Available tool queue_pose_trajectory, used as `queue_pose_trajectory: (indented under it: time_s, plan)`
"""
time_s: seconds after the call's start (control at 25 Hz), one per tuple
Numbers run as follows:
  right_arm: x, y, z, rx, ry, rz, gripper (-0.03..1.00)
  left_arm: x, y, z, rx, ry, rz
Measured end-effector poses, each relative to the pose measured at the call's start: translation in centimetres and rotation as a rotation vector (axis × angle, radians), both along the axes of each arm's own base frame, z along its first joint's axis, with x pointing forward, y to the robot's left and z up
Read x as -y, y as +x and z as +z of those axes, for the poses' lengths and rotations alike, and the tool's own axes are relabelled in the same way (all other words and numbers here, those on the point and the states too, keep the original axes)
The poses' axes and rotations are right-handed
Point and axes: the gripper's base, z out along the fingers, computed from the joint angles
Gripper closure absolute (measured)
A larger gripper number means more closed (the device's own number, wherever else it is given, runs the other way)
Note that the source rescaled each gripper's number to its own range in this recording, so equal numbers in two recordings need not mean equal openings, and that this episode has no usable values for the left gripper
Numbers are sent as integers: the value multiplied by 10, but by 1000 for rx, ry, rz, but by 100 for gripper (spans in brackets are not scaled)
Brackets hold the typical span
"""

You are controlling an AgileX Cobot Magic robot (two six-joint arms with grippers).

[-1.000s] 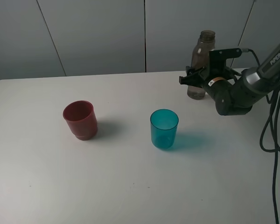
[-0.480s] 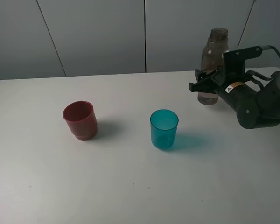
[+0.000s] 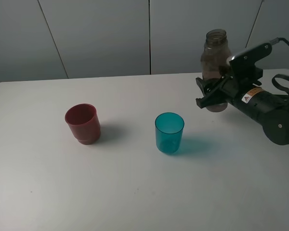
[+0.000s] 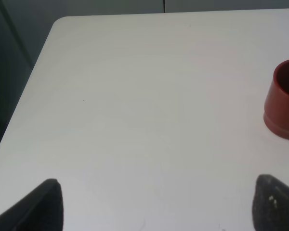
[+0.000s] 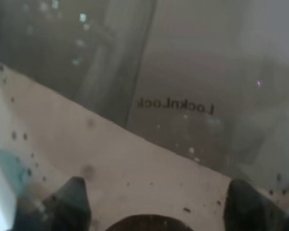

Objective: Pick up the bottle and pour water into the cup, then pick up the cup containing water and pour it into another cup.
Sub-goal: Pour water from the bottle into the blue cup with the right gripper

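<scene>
The right pincer (image 3: 208, 95) is clenched on the bottle (image 3: 214, 55), near the teal cup (image 3: 169, 133) (apparently still dry). Both pours remain; the red cup (image 3: 83, 123) stands untouched, and the left pincer (image 4: 156, 207) is released.

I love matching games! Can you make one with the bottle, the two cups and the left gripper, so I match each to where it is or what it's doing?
Things:
1. bottle
2. teal cup
3. red cup
4. left gripper

Places and states:
A. open, holding nothing
B. stands farthest left in the high view
C. clamped in the right gripper
D. stands between the other cup and the bottle

Pairs: 1-C, 2-D, 3-B, 4-A.
</scene>
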Motion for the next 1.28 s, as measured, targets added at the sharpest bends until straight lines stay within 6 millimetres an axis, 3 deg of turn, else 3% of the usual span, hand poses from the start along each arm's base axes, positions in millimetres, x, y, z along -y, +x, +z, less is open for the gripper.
queue_pose_trajectory:
  time_s: [1.0, 1.28]
  plan:
    - [2, -2, -7, 232, -887, 234, 97, 0, 0, 0, 0, 0, 0]
    - [3, -2, -9, 251, -1012, 260, 97, 0, 0, 0, 0, 0, 0]
